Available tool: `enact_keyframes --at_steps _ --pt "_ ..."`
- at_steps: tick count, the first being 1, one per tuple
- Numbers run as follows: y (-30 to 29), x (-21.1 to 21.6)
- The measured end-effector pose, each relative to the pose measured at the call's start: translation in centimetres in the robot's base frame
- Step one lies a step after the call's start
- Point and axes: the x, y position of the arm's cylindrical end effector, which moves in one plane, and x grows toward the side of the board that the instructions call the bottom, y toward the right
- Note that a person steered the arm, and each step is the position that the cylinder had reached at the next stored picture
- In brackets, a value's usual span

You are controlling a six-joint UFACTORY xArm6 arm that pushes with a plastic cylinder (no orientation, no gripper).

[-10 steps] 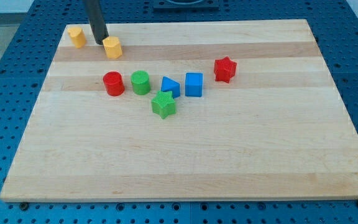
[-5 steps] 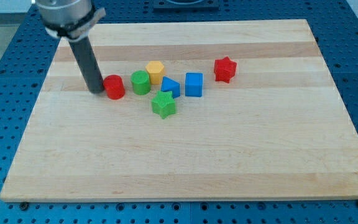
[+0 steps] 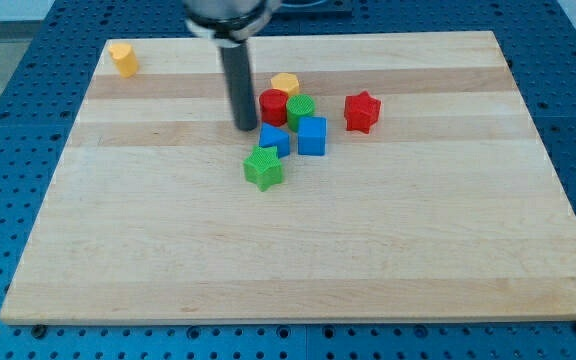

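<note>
At the view's top left corner of the wooden board (image 3: 388,250) sits 1 yellow block (image 3: 122,58), well apart. My tip (image 3: 245,127) rests just left of the red cylinder (image 3: 273,106); there are no jaws. Clustered rightward: green star (image 3: 264,167), blue triangle (image 3: 274,140), yellow hexagon (image 3: 286,84), green cylinder (image 3: 301,110), blue cube (image 3: 312,136), red star (image 3: 362,111).

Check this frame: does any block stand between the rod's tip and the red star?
Yes. My tip sits just to the view's left of the red cylinder. Going toward the view's right, the red cylinder, then the green cylinder lie between it and the red star; the blue cube sits just below that line.
</note>
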Motion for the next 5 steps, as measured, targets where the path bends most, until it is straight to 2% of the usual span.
enact_keyframes --at_steps 1,2,3,4,5 --pt "6.2 -5.6" --pt "5.3 -7.8" --pt "6.3 -5.0" --pt "9.7 -3.9" --pt "13.8 -12.3"
